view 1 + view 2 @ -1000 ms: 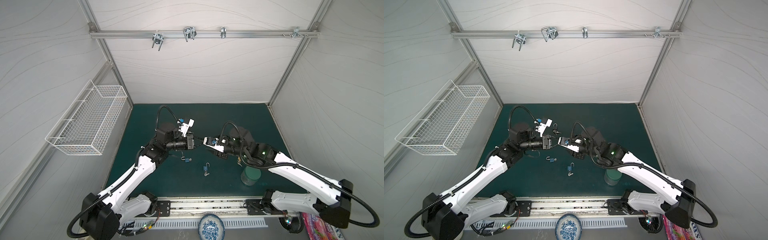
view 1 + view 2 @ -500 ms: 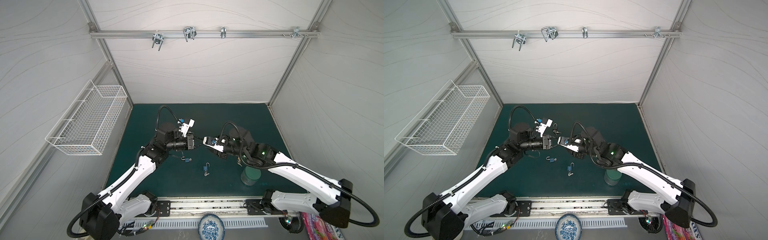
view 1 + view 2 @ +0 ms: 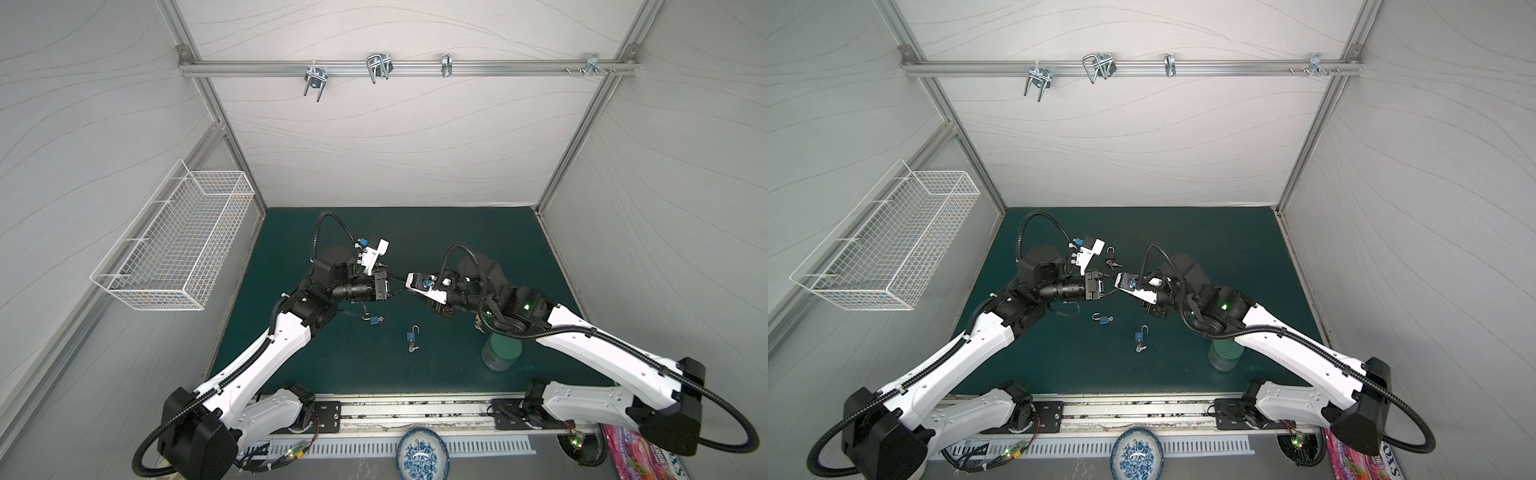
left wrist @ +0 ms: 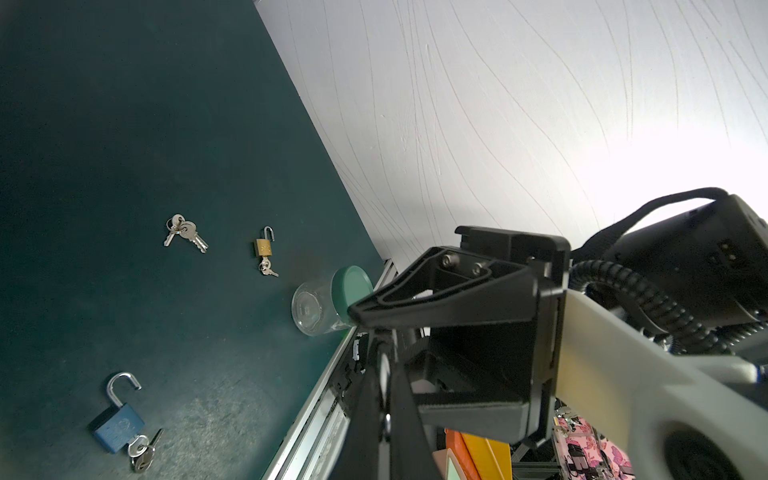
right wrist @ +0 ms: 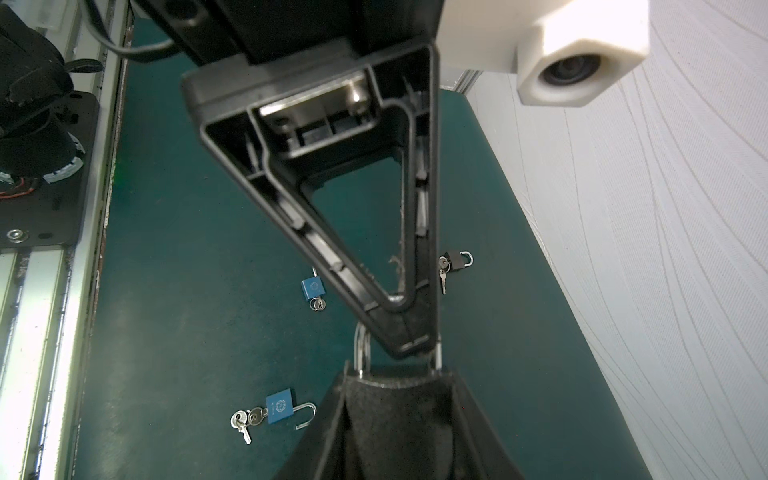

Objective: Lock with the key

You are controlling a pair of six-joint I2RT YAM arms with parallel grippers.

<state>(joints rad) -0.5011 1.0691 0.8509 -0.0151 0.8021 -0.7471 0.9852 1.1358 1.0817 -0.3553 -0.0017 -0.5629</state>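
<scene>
Green mat (image 3: pixel 374 374) holds padlocks (image 3: pixel 413 333); nearby pink packet (image 3: pixel 640 455) reads "ERRIES".

Robot lab test cell: white wavy-grained wall panels (image 3: pixel 374 137) in silver aluminium extrusion frame (image 3: pixel 215 104), hook rail (image 3: pixel 415 68) at 12 o'clock, white wire basket (image 3: pixel 174 245) at 9, dark green mat (image 3: pixel 415 232), white-and-black left arm (image 3: pixel 266 353) & right arm (image 3: pixel 602 347) on metal base rail (image 3: pixel 415 409) at 6.
</scene>
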